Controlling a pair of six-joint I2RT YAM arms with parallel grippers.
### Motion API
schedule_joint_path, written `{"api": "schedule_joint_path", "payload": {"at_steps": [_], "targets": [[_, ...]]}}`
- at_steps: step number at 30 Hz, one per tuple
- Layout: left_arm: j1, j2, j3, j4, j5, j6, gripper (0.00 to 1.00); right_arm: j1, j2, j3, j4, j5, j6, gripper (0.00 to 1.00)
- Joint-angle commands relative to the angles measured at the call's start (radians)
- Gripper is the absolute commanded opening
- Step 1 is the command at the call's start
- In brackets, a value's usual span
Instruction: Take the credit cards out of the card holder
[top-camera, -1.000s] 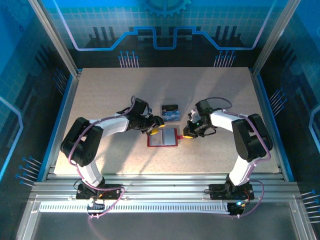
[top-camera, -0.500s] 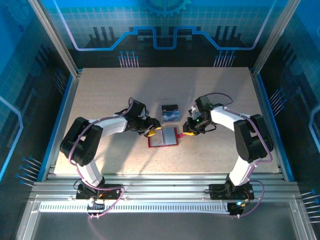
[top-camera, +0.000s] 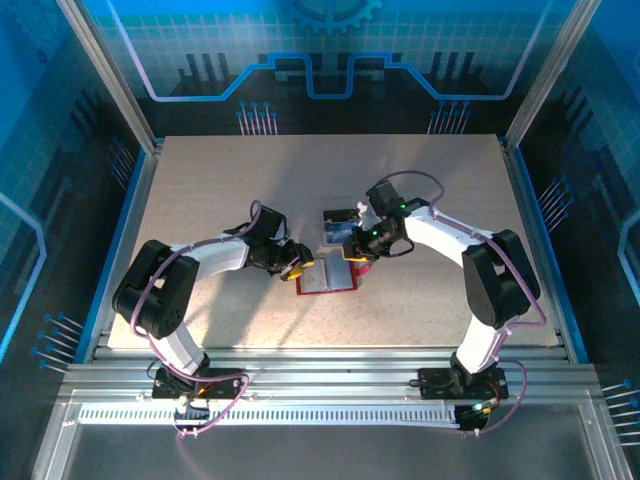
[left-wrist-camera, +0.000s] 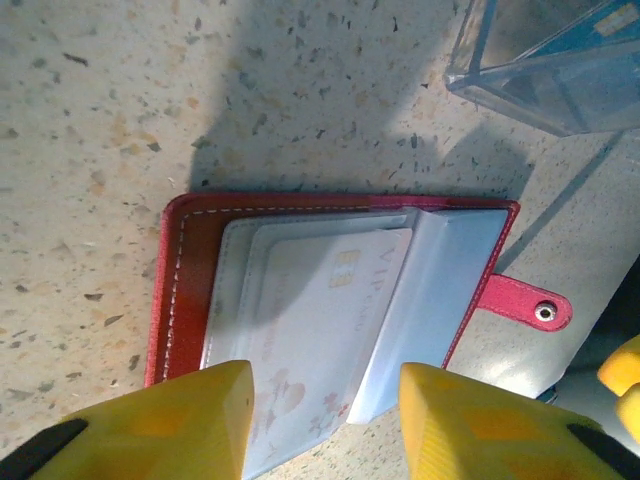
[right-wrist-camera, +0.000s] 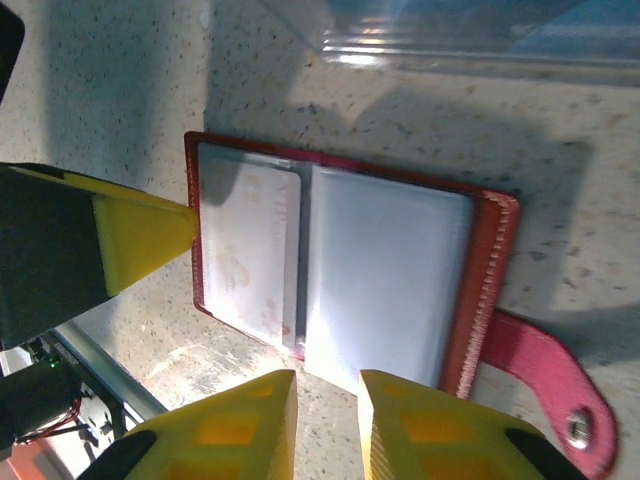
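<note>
1. From above, the card holder (top-camera: 325, 281) lies open on the table (top-camera: 220, 190), between my two grippers. My left gripper (top-camera: 300, 266) is at its left edge and my right gripper (top-camera: 358, 260) is at its far right corner. A clear plastic case (top-camera: 340, 225) sits just beyond the holder, with something blue showing in it.
2. At my left wrist, my left gripper (left-wrist-camera: 325, 385) has its fingers (left-wrist-camera: 200, 420) spread. The near edge of the card holder (left-wrist-camera: 190, 280) lies under the gap, and I pinch nothing. A pale card (left-wrist-camera: 320, 300) printed "VIP" sits in the left grey pocket, slightly tilted. The strap tab (left-wrist-camera: 525, 305) lies flat on the table at the right. The clear plastic case (left-wrist-camera: 540, 70) is past the holder and apart from it.
3. At my right wrist, my right gripper (right-wrist-camera: 328, 385) has only a narrow gap between its fingers, with nothing clamped. The edge of a grey pocket leaf of the card holder (right-wrist-camera: 380, 270) lies right at that gap. The pale card (right-wrist-camera: 245, 240) is in the far pocket. My left fingertip (right-wrist-camera: 140, 235) touches the red border beside it.
</note>
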Motion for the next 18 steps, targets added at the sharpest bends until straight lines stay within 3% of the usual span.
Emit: {"api": "schedule_joint_path", "payload": {"at_steps": [1,7,18], "targets": [[0.01,-0.024,-0.019,-0.028,-0.013,0.034,0.41,0.028,0.039,0.018,0.024,-0.048,0.038,0.25],[0.011,0.001,-0.029,-0.011,-0.007,0.037,0.34,0.076,0.089,0.012,0.118,-0.091,0.106,0.25],[0.012,0.051,-0.011,-0.007,0.006,0.057,0.34,0.101,0.133,-0.003,0.176,-0.113,0.149,0.25]]}}
